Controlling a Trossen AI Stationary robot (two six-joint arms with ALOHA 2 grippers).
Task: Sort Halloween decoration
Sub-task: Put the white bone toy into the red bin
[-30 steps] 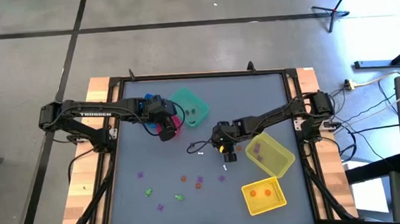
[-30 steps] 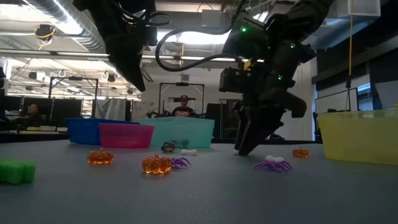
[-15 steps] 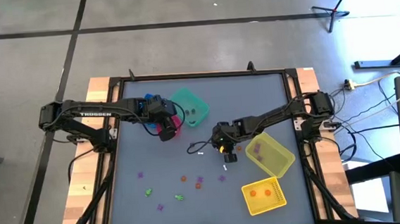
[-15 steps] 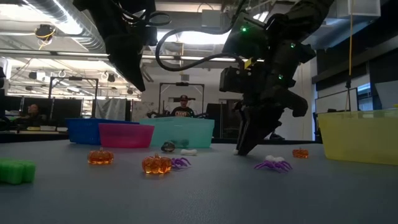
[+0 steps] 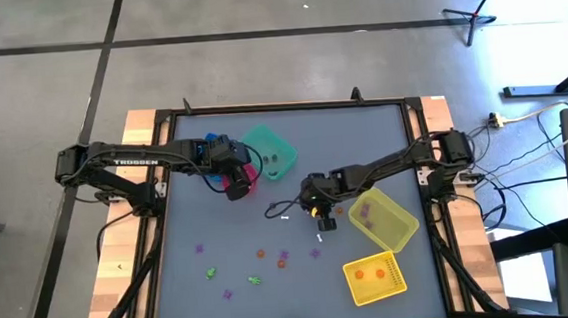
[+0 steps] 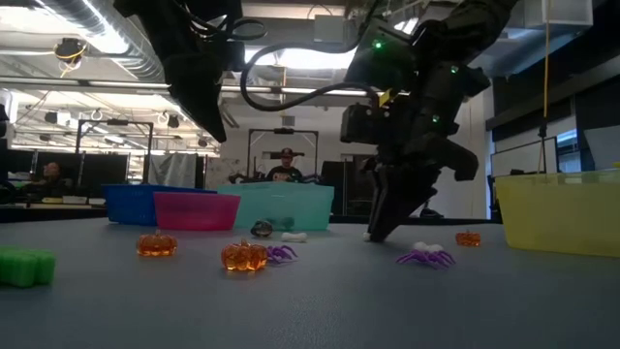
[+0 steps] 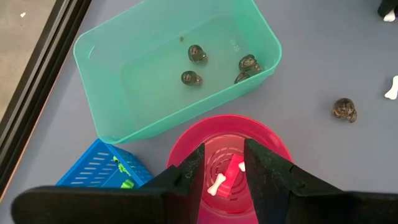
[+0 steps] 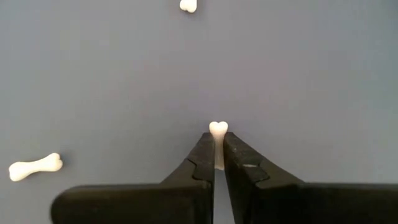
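Observation:
The Halloween decoration is spread over the grey table: white bones [image 8: 35, 167], a dark skull [image 7: 344, 109], orange pumpkins [image 6: 243, 256], and purple [image 6: 425, 257] and green [image 6: 24, 267] pieces. My right gripper [image 8: 218, 146] [image 5: 313, 209] is down at the table's middle, shut on one white bone [image 8: 218, 130]. My left gripper [image 7: 222, 163] [image 5: 238, 182] hangs open above the pink bowl [image 7: 273, 140], which has white bones in it. Beside the bowl, a teal bin [image 7: 112, 87] holds several dark skulls. My right gripper pinches the white bone between its two fingertips. The bone's knobbed end [image 8: 218, 128] sticks out past them. The fingers slant down from the table's right and lie along the bone. In the low view the fingertips [image 6: 373, 233] reach the table top.
A blue bin [image 7: 102, 171] stands next to the pink bowl. Two yellow bins [image 5: 384, 222] [image 5: 375, 278] sit at the right and near right, one holding purple pieces and one orange pieces. Loose trinkets lie along the near middle [image 5: 261, 253]. People sit beyond the far edge [image 6: 284, 170].
My right gripper has shut its fingers on the white bone without leaving its place at the table.

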